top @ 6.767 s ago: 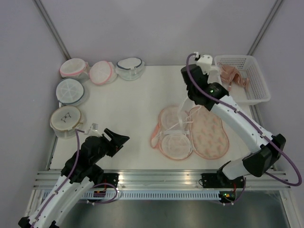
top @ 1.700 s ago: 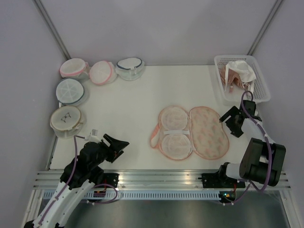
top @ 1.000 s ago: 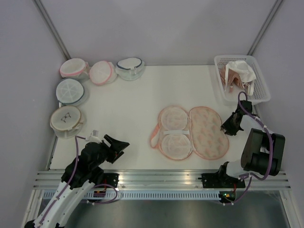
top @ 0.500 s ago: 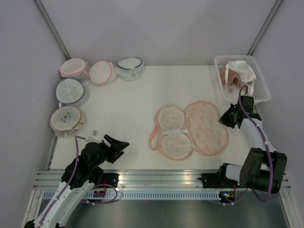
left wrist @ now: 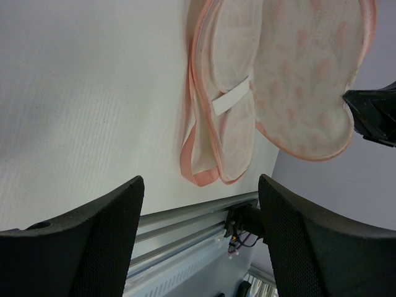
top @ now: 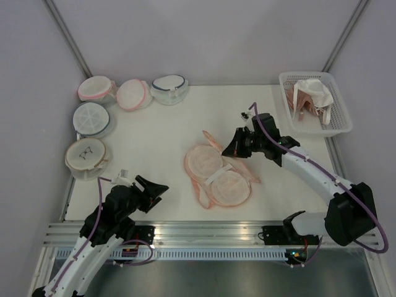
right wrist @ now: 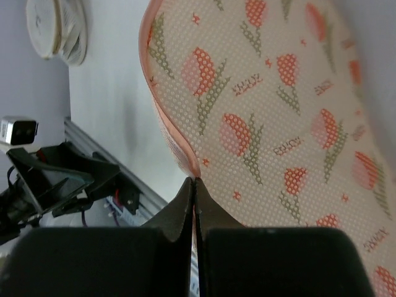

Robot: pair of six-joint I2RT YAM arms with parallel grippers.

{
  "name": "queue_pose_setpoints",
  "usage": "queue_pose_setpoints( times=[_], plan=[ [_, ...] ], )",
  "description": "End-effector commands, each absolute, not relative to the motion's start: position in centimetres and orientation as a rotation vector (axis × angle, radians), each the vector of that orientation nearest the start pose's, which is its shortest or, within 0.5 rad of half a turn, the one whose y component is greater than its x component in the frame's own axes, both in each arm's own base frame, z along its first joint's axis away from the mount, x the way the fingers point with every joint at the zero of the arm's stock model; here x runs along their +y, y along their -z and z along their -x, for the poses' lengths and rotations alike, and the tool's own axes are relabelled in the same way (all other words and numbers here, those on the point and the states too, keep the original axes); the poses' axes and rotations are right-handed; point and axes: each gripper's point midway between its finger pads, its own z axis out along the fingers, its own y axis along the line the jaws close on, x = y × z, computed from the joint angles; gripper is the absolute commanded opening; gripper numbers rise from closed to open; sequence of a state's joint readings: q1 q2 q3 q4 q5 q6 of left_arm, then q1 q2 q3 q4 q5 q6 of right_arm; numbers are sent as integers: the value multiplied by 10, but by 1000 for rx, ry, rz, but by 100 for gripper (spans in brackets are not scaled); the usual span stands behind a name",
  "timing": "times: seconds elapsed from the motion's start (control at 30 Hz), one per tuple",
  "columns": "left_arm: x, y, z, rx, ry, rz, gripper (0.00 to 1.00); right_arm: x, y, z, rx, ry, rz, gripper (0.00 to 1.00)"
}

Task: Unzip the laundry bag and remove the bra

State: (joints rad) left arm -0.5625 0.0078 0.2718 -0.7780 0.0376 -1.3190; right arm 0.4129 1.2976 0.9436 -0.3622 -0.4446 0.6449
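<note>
The laundry bag (top: 213, 173) lies open mid-table, its two pale mesh halves facing up. My right gripper (top: 232, 147) is shut on the pink zip edge of its printed flap (right wrist: 278, 111) and holds the flap lifted over the bag. In the right wrist view the fingertips (right wrist: 185, 198) pinch that edge. The left wrist view shows the bag (left wrist: 229, 111) with the printed flap (left wrist: 309, 74) raised. The white bra (top: 314, 91) lies in the basket at the back right. My left gripper (top: 159, 187) is open and empty near the front left, well away from the bag.
A white basket (top: 339, 120) stands at the back right, a peach-pink garment (top: 297, 110) under the bra. Several round mesh bags (top: 93, 117) sit along the left and back-left. The table's front rail (top: 204, 230) runs along the near edge.
My right gripper closed on the bag's right edge and swung left, lifting the printed flap over the bag. The bag slid a little left. The left arm stayed put.
</note>
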Motion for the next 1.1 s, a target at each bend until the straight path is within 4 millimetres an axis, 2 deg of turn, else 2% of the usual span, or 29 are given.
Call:
queue_pose_setpoints(
  times=[0.0, 0.07, 0.1, 0.17, 0.2, 0.23, 0.3, 0.33, 0.37, 0.43, 0.47, 0.57, 0.63, 0.67, 0.8, 0.83, 0.9, 0.97, 1.03, 1.07],
  plan=[
    [-140, -131, -131, 2085, 1195, 808, 79, 282, -179, -256, 2446, -1229, 41, 0],
    [-138, -130, -130, 2090, 1181, 812, 79, 304, -173, -237, 2484, -1293, 98, 0],
    [-138, -133, -130, 2085, 1181, 810, 79, 310, -165, -230, 2517, -1290, 117, 6],
    [-135, -133, -130, 2081, 1165, 815, 79, 324, -155, -204, 2580, -1294, 212, 37],
    [-134, -135, -130, 2078, 1164, 812, 79, 326, -147, -196, 2604, -1290, 239, 47],
    [-133, -136, -130, 2074, 1159, 815, 79, 327, -146, -189, 2608, -1295, 255, 52],
    [-132, -138, -130, 2069, 1158, 811, 79, 324, -152, -187, 2558, -1294, 257, 67],
    [-132, -138, -129, 2071, 1158, 811, 79, 314, -148, -197, 2549, -1192, 202, 70],
    [-132, -139, -129, 2068, 1161, 812, 79, 307, -152, -203, 2522, -1133, 179, 73],
    [-132, -139, -129, 2067, 1161, 814, 79, 293, -148, -214, 2509, -1013, 176, 74],
    [-132, -139, -130, 2066, 1160, 817, 79, 276, -138, -226, 2520, -875, 126, 75],
    [-132, -139, -130, 2066, 1160, 817, 79, 251, -120, -248, 2528, -683, 108, 72],
    [-132, -140, -130, 2063, 1157, 814, 79, 245, -113, -259, 2529, -673, 110, 68],
    [-131, -140, -130, 2064, 1156, 815, 79, 235, -99, -270, 2557, -616, 100, 66],
    [-131, -142, -130, 2058, 1158, 816, 79, 222, -86, -299, 2591, -560, 83, 55],
    [-131, -142, -130, 2058, 1156, 813, 79, 219, -89, -308, 2563, -555, 67, 55],
    [-131, -145, -129, 2053, 1160, 803, 79, 218, -104, -313, 2507, -561, 69, 58],
    [-131, -146, -129, 2052, 1157, 798, 79, 223, -132, -315, 2396, -636, 85, 64],
    [-130, -145, -129, 2054, 1153, 791, 79, 229, -155, -313, 2313, -707, 129, 71],
    [-131, -145, -130, 2055, 1152, 790, 80, 230, -174, -311, 2267, -736, 141, 82]
  ],
)
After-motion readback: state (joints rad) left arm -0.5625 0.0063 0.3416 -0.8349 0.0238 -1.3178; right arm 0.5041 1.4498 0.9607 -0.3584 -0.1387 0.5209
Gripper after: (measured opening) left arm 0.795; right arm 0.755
